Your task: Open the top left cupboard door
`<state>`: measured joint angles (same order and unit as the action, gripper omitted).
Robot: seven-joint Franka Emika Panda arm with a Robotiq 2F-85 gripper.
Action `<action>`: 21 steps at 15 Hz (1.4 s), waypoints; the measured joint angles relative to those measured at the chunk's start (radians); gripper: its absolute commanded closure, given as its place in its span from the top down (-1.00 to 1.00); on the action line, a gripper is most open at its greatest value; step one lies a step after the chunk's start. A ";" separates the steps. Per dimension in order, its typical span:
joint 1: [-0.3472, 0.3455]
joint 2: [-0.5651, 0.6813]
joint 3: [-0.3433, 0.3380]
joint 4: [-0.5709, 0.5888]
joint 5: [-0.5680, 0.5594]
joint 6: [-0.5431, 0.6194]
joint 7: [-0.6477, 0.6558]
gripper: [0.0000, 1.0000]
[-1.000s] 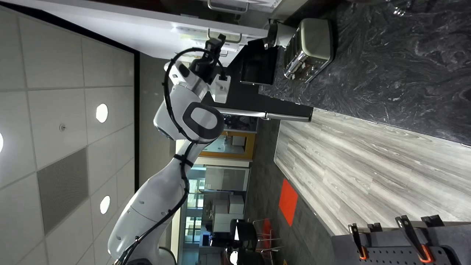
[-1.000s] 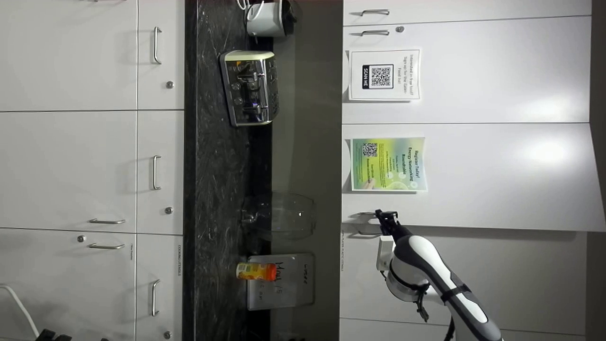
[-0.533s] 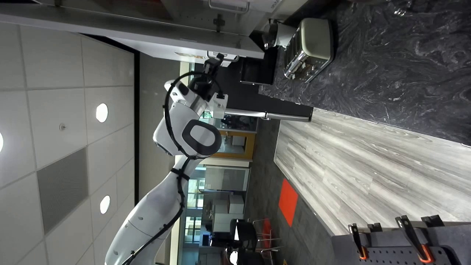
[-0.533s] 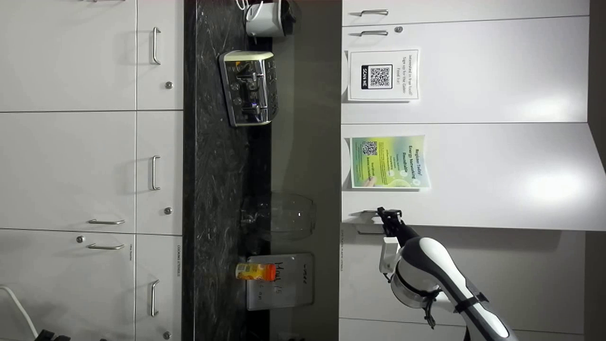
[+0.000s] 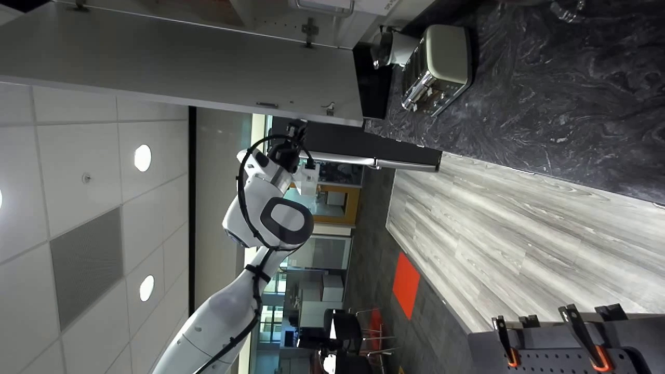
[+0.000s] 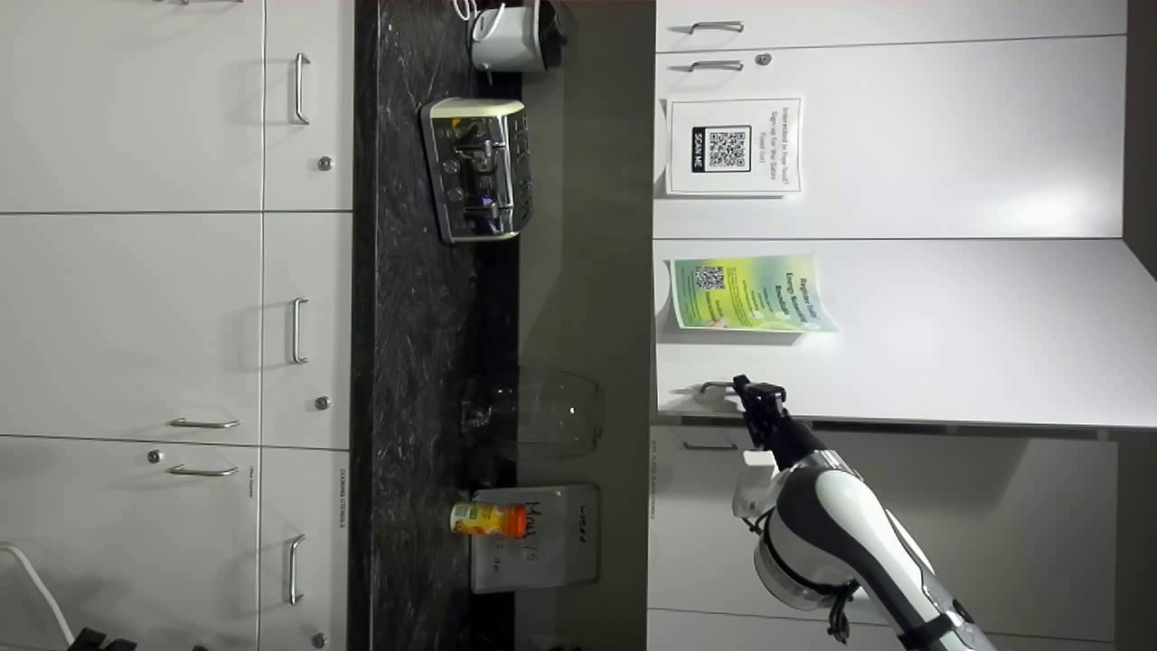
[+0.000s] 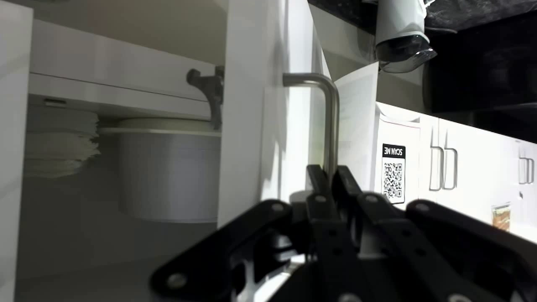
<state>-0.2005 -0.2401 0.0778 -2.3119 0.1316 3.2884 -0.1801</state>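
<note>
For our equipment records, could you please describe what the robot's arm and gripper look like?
The arm is white with rounded segments and dark grey patches. A black cable runs along it, with a black band round the forearm and a white box near the wrist. The black gripper has jointed fingers and round, pale fasteners.

cupboard door (image 6: pixel 958 334): big, flat, off-white
door state: part way open
door place: up high, its free edge sticking out

Arm (image 5: pixel 228 306) outstretched, bent near wrist (image 5: pixel 262 196); claw (image 7: pixel 330 174) at its end, fingers (image 7: pixel 320 209) close together.
</note>
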 measured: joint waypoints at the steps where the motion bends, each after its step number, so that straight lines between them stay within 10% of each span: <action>1: 0.023 0.002 -0.017 -0.005 -0.002 0.017 -0.014 -0.29; 10: 0.102 0.020 -0.070 -0.024 -0.056 0.082 -0.048 0.94; 21: 0.155 0.023 -0.102 -0.035 -0.114 0.087 -0.059 1.00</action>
<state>-0.0455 -0.2174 -0.0247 -2.3473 0.0177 3.3756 -0.2395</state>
